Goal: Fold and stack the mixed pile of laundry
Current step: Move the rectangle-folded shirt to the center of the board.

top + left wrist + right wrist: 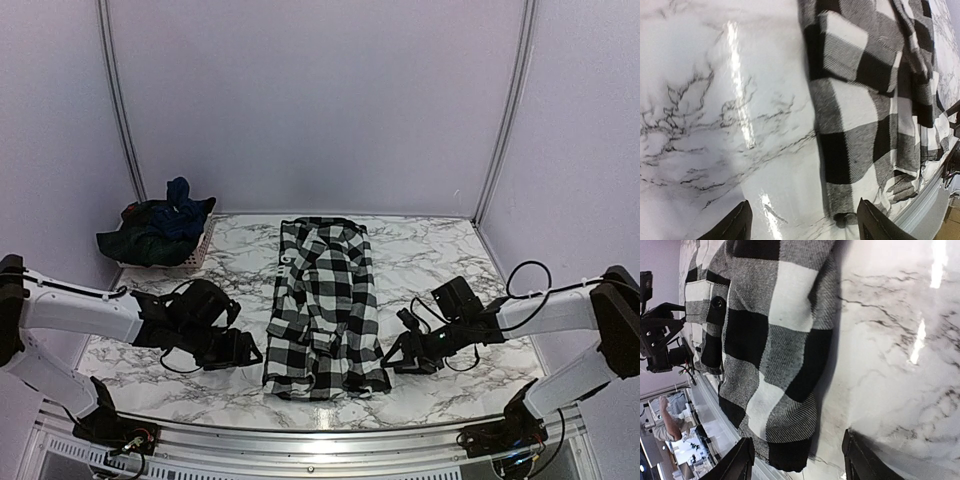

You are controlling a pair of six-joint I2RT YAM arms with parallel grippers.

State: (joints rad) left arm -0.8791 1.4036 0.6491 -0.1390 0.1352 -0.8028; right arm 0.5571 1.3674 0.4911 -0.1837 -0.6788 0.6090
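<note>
My left pincer (803,223) and right pincer (797,455) gape empty beside the black-and-white check shirt (325,305); soft, limp cloth, so I'd pinch its near hem corners.

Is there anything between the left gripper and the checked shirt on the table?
Nothing visible does: the left gripper stands open close beside the checked shirt, with only bare table between. The basket of other clothes sits away at the back left.

Bare table (430,250) flanks the check shirt (325,310); a heaped basket (203,252) blocks the far-left corner.
</note>
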